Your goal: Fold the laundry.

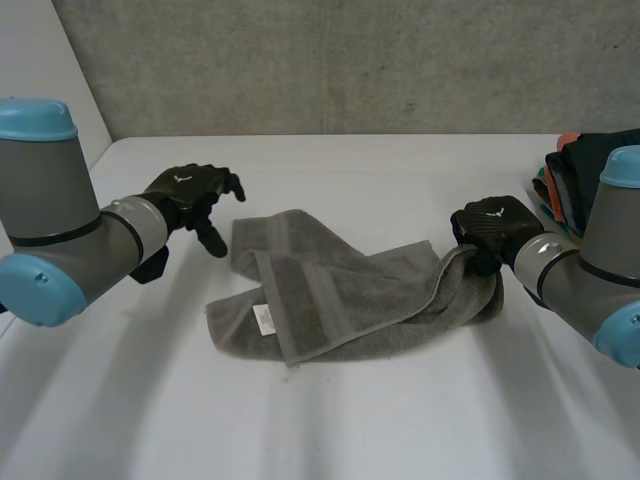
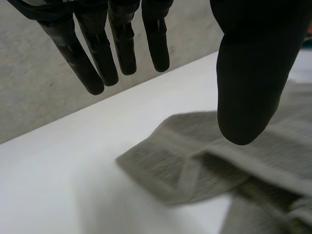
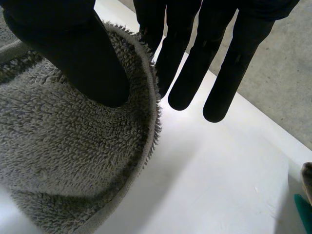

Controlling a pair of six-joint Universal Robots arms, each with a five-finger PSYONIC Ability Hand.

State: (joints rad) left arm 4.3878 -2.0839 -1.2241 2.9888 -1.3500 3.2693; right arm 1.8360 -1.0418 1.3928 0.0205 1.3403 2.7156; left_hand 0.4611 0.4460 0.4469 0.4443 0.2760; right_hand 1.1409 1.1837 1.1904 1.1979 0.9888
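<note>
Head view: my right hand (image 1: 492, 232) pinches the right end of the rumpled grey terry towel (image 1: 340, 295), thumb against straight fingers. My left hand (image 1: 190, 200) hovers, fingers relaxed, beside its left corner on the white tabletop (image 1: 400, 420). I judge it best to seize that corner too and draw the cloth flat before folding.

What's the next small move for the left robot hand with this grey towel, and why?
Probably lower the left robot hand to the corner of the grey towel beneath it and pinch that corner. Its fingers hang open above the corner, while the right robot hand seems to pinch the far end. The towel lies rumpled, so both ends need holding.
</note>
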